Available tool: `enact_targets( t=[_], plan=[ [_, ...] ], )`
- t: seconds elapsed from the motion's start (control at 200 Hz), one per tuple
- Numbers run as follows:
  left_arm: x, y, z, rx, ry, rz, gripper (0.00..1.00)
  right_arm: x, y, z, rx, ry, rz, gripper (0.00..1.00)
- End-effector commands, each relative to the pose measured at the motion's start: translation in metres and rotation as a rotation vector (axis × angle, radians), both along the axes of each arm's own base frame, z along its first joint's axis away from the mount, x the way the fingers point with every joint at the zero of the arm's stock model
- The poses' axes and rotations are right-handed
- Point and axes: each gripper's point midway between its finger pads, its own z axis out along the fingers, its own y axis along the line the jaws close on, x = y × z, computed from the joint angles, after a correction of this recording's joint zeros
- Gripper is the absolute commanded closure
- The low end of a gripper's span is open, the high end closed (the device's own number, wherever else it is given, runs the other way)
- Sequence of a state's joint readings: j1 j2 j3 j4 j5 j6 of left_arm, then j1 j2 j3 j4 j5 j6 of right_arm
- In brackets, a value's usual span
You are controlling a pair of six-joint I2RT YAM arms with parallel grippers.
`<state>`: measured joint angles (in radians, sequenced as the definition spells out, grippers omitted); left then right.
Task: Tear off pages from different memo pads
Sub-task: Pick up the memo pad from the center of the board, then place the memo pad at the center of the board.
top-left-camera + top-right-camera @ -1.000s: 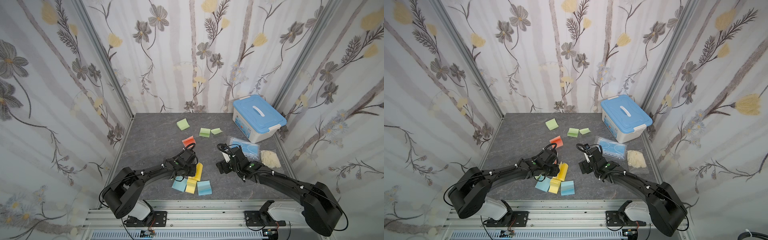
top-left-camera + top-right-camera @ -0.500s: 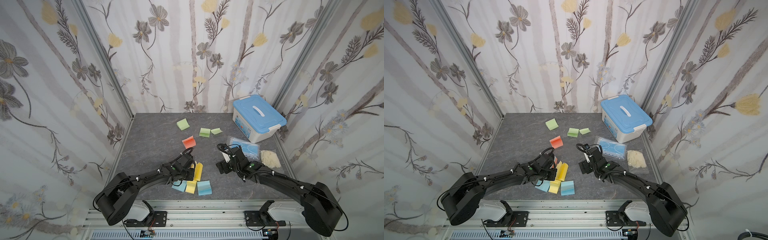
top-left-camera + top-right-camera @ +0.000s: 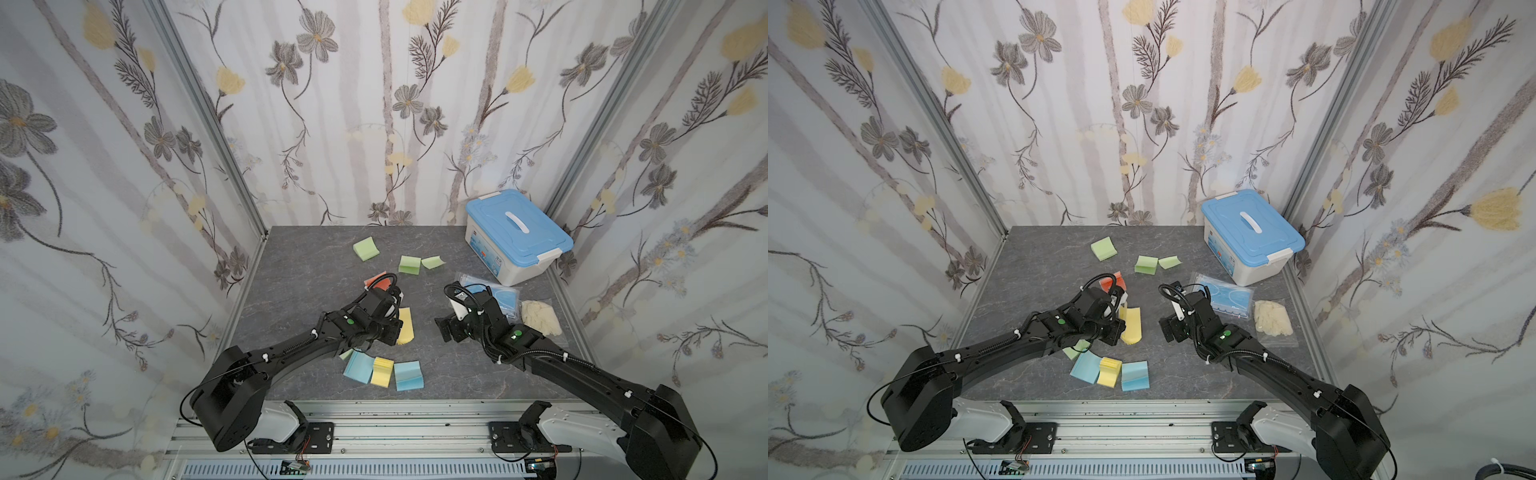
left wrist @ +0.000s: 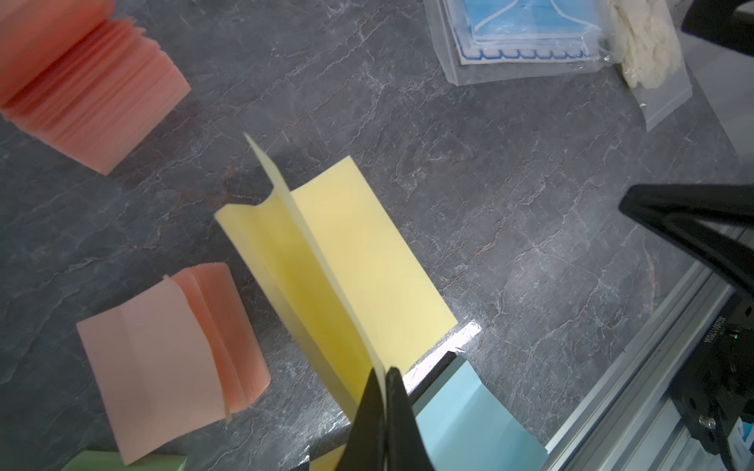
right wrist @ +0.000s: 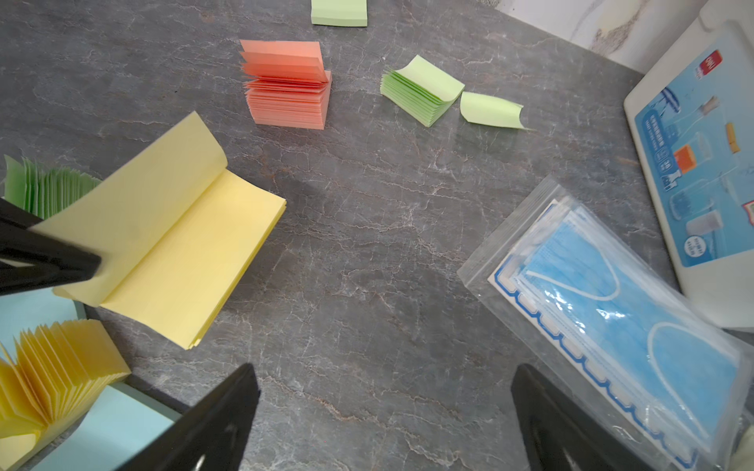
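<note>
Left gripper snaps shut, pinching the top yellow page, lifted off its memo pad at nine o'clock from the wide-open, empty right gripper. The tear can start, I'd say.

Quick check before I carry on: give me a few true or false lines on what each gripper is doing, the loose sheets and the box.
1. The left gripper is shut on the top page of the yellow memo pad. True.
2. The right gripper grips the mask packet. False: it is open and holds nothing, over bare table beside the packet.
3. A loose green page lies right beside a green memo pad. True.
4. The blue-lidded box stands open. False: it is closed.
</note>
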<state>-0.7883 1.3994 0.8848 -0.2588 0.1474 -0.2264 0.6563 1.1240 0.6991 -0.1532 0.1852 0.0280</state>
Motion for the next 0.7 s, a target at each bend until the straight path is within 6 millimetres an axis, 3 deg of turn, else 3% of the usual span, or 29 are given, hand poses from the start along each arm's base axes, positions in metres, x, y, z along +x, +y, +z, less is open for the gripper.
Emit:
enact_targets(
  t=[0.0,0.09,0.22,0.335,0.435,0.585,0.694],
  plan=[
    [-0.005,-0.006,0.004,0.026,-0.038,-0.12,1.0,0.011,0.005,0.025,-0.038,-0.182,0.071,0.05],
    [-0.005,-0.015,0.011,0.015,-0.048,-0.181,1.0,0.011,0.017,0.043,-0.032,-0.35,0.175,0.05],
    [-0.01,-0.032,0.023,-0.008,-0.019,-0.281,1.0,0.007,0.037,0.045,-0.116,-0.476,0.364,0.07],
    [-0.014,-0.05,0.031,-0.06,0.023,-0.358,1.0,0.008,0.033,0.056,-0.111,-0.495,0.334,0.1],
    [-0.017,-0.064,0.031,-0.097,0.063,-0.414,1.0,-0.004,0.011,0.07,-0.066,-0.507,0.243,0.11],
    [-0.034,-0.086,0.024,-0.136,0.168,-0.531,1.0,-0.021,-0.053,0.084,-0.026,-0.45,-0.046,0.12],
    [-0.048,-0.095,0.007,-0.14,0.254,-0.607,1.0,-0.036,-0.069,0.083,-0.032,-0.427,-0.072,0.12]
  ],
)
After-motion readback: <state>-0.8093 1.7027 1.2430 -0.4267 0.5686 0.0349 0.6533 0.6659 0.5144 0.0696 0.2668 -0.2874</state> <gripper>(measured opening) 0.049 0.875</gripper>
